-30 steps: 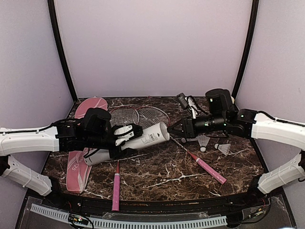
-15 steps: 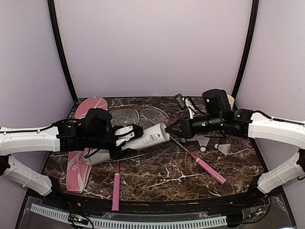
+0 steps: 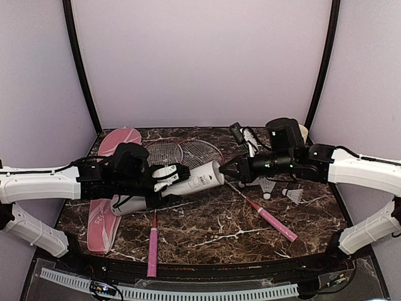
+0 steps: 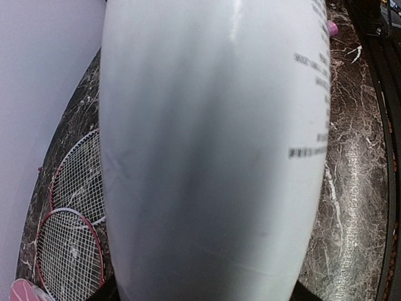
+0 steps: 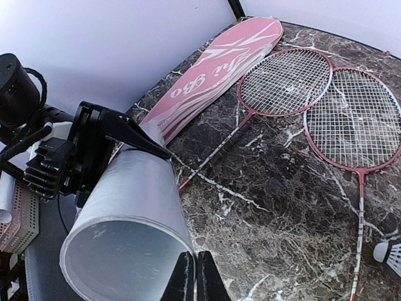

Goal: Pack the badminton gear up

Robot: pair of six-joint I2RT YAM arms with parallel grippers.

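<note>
My left gripper [image 3: 164, 179] is shut on the white tube [image 3: 195, 178] and holds it tilted above the table, open mouth toward the right. The tube fills the left wrist view [image 4: 213, 157]. My right gripper [image 3: 224, 174] is shut, and its tips [image 5: 195, 276] sit at the rim of the tube's mouth [image 5: 125, 251]; nothing shows between them. Two red-rimmed racquets [image 3: 164, 152] [image 3: 200, 152] lie side by side, pink handles [image 3: 152, 251] [image 3: 276, 224] toward me. The pink cover [image 3: 105, 213] lies at the left. Three shuttlecocks [image 3: 267, 185] [image 3: 293, 195] lie under the right arm.
Purple walls with black posts close in the table at the back and sides. A cream mug [image 3: 304, 131] peeks out behind the right arm. The table's marble top [image 3: 213, 232] has a black rail along its near edge.
My right arm has moved a little to the left, and its tips have shut at the tube's mouth. The left arm and the tube have barely moved.
</note>
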